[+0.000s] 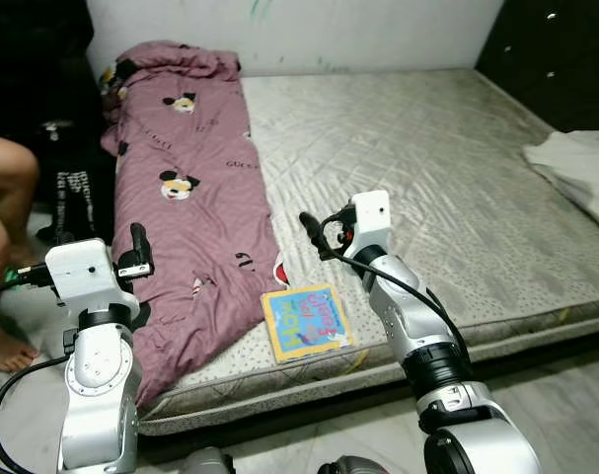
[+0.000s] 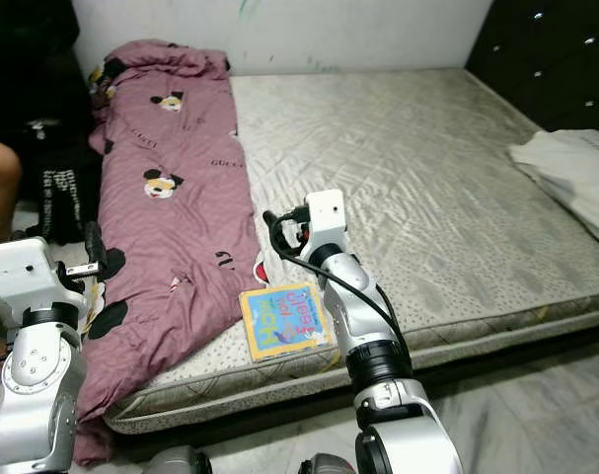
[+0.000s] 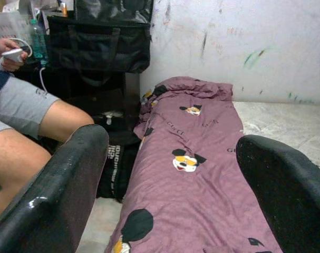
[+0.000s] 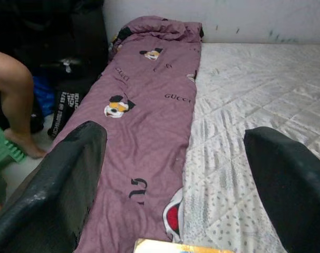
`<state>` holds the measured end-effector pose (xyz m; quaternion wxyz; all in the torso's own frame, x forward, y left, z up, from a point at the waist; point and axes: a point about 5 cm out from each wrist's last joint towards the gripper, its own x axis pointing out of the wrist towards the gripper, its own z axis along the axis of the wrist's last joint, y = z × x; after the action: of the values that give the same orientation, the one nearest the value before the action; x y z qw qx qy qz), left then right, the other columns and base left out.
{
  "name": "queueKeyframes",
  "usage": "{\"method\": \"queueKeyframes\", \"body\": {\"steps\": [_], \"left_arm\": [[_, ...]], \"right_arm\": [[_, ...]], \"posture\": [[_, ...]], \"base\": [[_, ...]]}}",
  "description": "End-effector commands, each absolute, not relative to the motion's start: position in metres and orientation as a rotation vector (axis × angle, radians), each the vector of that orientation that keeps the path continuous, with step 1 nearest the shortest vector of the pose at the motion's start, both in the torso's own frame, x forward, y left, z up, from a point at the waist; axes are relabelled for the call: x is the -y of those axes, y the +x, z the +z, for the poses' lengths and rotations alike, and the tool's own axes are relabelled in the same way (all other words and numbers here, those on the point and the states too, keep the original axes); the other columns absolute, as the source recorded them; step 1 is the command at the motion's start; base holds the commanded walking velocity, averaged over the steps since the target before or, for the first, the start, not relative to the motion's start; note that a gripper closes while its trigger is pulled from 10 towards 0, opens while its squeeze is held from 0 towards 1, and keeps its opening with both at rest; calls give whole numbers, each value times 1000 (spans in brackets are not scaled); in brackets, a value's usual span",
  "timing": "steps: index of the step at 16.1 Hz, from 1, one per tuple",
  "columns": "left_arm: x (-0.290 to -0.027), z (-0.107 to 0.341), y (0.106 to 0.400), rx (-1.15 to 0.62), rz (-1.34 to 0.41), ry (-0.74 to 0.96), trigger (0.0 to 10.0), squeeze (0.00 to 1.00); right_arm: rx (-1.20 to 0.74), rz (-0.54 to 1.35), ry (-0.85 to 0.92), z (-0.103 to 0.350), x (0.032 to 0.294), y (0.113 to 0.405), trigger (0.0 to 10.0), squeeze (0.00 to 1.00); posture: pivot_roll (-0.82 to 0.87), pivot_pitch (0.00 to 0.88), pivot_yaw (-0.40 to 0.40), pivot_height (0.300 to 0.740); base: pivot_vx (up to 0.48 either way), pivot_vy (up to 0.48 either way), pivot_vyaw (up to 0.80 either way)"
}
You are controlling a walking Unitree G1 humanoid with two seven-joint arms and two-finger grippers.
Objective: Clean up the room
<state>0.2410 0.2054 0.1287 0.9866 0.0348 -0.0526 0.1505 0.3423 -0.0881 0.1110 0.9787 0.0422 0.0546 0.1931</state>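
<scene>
Clearly "GUCCI" printed on purple blanket (image 1: 195, 188); book (image 1: 304, 321) title unreadable.

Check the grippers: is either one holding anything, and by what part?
Nothing held. Left gripper is open above the purple blanket; right gripper is open over the mattress, near the book.

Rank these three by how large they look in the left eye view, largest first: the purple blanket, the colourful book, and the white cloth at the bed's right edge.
1. Purple blanket, by far the largest.
2. White cloth, though the frame edge cuts it off, so its full size is unsure.
3. Colourful book, smallest, even though it lies nearest the camera.
</scene>
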Motion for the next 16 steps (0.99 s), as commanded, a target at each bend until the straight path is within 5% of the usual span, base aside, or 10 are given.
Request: {"method": "queueKeyframes", "body": {"steps": [1, 9, 16], "left_arm": [[-204, 132, 237, 120, 289, 86, 10000, 0], [-195, 117, 213, 22, 283, -24, 10000, 0], [-206, 98, 193, -95, 371, -182, 10000, 0]], "right_arm": [[-89, 358, 94, 116, 96, 342, 10000, 0], [-87, 283, 133, 116, 114, 331, 10000, 0], [-55, 189, 150, 118, 131, 314, 10000, 0]], "posture": [[6, 20, -33, 740], [-3, 70, -33, 740], [13, 102, -29, 740]], "base": [[0, 0, 0], [0, 0, -768], [0, 0, 0]]}}
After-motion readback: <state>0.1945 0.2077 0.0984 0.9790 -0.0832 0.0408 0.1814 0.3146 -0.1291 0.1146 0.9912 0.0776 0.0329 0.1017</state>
